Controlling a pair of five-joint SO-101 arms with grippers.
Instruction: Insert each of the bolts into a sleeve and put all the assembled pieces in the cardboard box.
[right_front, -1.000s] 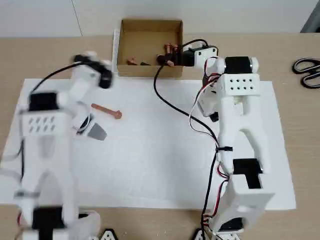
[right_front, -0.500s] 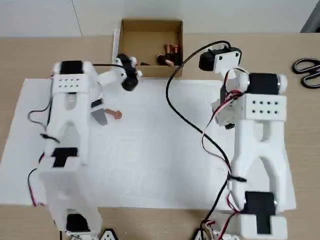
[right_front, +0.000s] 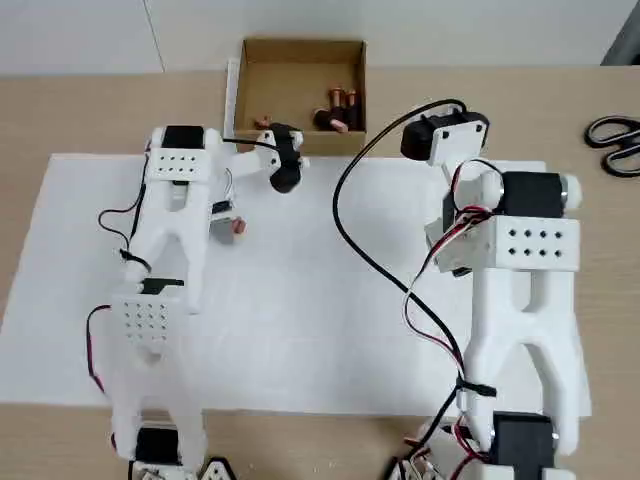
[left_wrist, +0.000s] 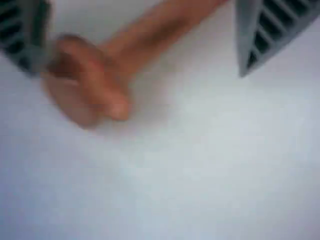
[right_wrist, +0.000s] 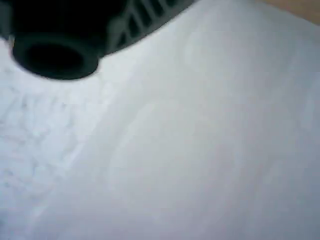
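Left wrist view: bolt (left_wrist: 90, 85) lying on white paper (left_wrist: 200, 175).
Left gripper (left_wrist: 137, 60) released, straddling it, seven o'clock from the cardboard box (right_front: 300, 43).

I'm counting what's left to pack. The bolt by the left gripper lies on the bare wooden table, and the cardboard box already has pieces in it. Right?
Not quite. The bolt lies on the white sheet, not bare wood, as the left wrist view shows, by the left gripper. The cardboard box does hold pieces already.

A white sheet (right_front: 320, 330) covers the wooden table (right_front: 100, 110) before me; scissors (right_front: 622, 146) lie off it, far right.
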